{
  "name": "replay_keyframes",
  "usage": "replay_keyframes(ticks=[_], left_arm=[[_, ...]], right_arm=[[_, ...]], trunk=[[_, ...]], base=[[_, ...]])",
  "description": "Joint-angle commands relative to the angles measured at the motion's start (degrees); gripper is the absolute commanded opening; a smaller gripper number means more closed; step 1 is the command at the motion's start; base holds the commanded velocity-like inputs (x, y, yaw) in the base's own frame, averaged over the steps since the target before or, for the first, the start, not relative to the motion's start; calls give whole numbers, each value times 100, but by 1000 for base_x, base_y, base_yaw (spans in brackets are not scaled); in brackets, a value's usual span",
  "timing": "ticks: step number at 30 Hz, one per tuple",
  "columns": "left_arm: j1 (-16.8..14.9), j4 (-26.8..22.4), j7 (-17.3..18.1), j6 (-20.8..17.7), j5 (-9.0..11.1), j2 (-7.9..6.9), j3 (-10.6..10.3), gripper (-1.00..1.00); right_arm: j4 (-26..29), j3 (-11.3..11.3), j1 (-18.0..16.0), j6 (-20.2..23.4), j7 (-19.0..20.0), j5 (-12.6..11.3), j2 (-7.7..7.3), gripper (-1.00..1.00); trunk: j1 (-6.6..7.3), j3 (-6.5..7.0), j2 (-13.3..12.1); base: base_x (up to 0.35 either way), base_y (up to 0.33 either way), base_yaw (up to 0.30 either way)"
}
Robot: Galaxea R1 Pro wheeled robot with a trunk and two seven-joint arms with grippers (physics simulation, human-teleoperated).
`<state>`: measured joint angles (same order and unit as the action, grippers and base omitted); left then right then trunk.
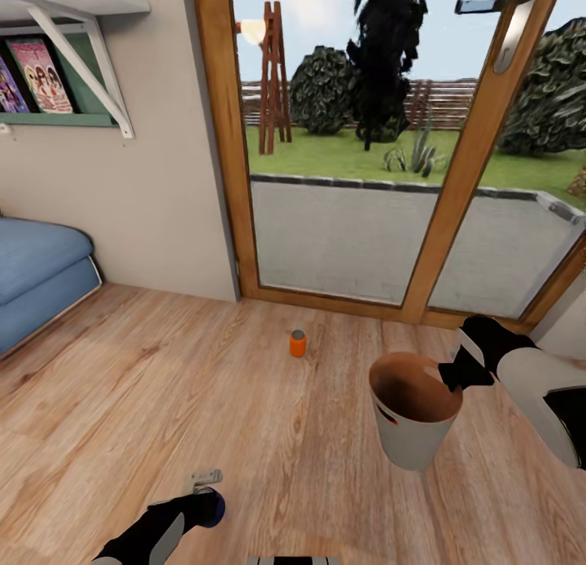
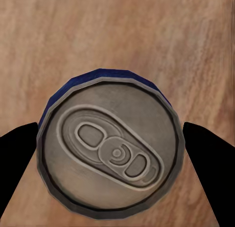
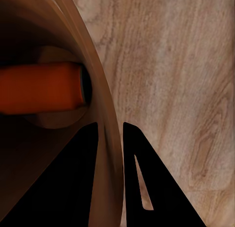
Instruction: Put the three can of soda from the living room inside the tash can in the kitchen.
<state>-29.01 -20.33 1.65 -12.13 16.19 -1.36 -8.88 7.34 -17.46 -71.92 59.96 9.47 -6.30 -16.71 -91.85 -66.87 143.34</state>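
your left gripper [image 2: 111, 138] is pinching the dark blue soda can [image 2: 110, 148] with the grey top; your right gripper [image 3: 111, 134] is clamped on the rim of the grey tapered bin [image 1: 413, 435], wood-toned inside. one orange can [image 3: 44, 87] lies in the bin. left to do: drop in the blue one, and the orange can [image 1: 298, 343] standing on the plank floor [image 1: 163, 386] by the glass door [image 1: 342, 166].

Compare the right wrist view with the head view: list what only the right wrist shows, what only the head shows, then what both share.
Only the right wrist view: an orange can lying on its side at the bottom of the bin, and the gripper's fingers pinching the bin's wall.
Only the head view: a second orange can upright on the floor, the glass doors, the blue sofa, and the left gripper holding a dark blue can.
Both: the bin, the right gripper on its rim, the plank floor.
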Motion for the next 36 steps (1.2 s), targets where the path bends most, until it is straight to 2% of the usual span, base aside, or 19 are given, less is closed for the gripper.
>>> replay_keyframes(ticks=[1,7,31,36], left_arm=[[0,-8,1,0,-2,5,0,-100],[0,-45,0,-3,-2,17,0,-100],[0,-68,3,-24,-3,25,0,-100],[5,-68,8,-21,-5,18,0,-100]], right_arm=[[1,41,2,4,20,-73,1,-100],[2,41,9,4,20,-73,-10,-100],[25,53,40,4,11,-75,-6,-100],[44,43,45,4,-8,-70,80,-100]], trunk=[[3,23,-2],[18,156,-10],[545,587,-971],[655,677,-1172]], base=[[0,0,0],[0,0,0],[0,0,0],[0,0,0]])
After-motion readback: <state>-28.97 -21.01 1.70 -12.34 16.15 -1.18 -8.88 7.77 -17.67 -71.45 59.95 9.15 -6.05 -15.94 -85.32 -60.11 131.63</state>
